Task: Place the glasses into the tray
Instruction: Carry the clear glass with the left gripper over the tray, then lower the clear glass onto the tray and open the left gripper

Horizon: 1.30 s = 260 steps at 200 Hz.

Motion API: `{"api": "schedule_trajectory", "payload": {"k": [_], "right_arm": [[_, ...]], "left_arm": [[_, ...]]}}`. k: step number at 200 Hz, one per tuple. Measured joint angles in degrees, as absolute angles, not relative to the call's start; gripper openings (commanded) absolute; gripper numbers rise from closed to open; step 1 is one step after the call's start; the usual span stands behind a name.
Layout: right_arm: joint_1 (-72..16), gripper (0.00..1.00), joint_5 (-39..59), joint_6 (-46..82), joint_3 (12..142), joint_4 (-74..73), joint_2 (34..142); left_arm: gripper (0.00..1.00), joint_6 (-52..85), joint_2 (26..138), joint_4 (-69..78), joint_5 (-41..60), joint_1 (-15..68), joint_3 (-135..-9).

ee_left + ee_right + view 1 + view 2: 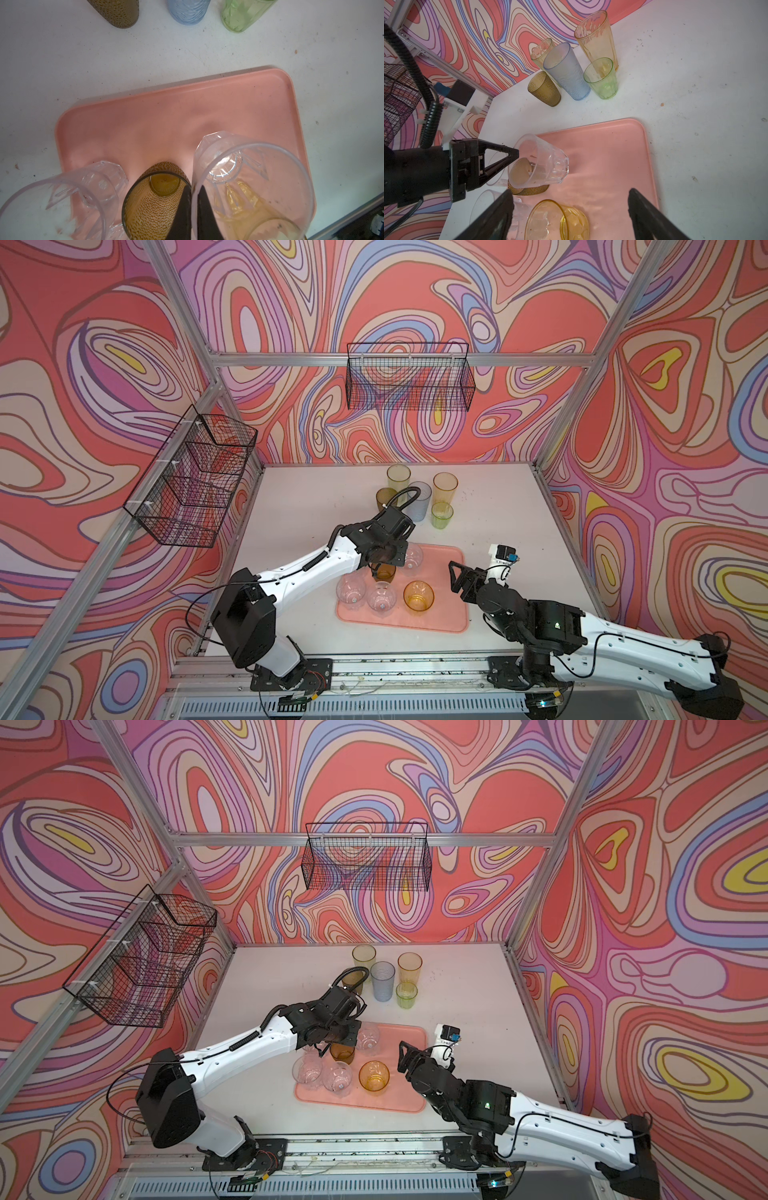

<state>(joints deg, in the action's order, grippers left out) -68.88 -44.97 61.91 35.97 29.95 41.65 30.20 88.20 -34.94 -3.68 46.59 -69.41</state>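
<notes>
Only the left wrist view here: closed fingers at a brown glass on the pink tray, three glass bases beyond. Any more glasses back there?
Observer: Yes, two tall ones behind them: a yellow glass and an orange glass.
Operator: Is the brown one set down?
Observer: The right wrist view shows the brown glass with its base on the tray.
Operator: And the other arm?
Observer: The right gripper hangs open, holding nothing, by the tray's right edge.

- No legible text, label, brand, number or sign is found in any view.
- Brown glass (145, 207) on the tray (166, 116): faint raised marks on the inside of its base, too blurred to read.
</notes>
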Motion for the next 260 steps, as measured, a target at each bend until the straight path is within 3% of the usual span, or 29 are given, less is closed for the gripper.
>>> {"api": "schedule_trajectory", "payload": {"k": [106,138,172,208,260], "right_arm": [[-68.9,0.89,-45.6,66.0,35.3,32.0,41.0],[-68.9,0.89,-45.7,66.8,35.2,32.4,41.0],[-68.9,0.89,-45.7,67.2,34.9,32.7,41.1],[-68.9,0.89,-45.8,67.3,34.9,32.8,41.4],[-68.9,0.89,-45.8,67.7,34.9,32.9,41.5]], "left_arm": [[0.00,30.2,88.3,-34.1,-3.5,50.0,-67.9],[0.11,30.2,89.2,-34.0,-3.5,50.2,-67.8],[0.13,30.2,90.7,-34.0,-3.5,50.3,-67.8],[0.22,30.1,92.1,-34.0,-3.6,50.3,-67.8],[0.55,29.9,92.1,-33.2,-3.5,50.3,-68.2]]}}
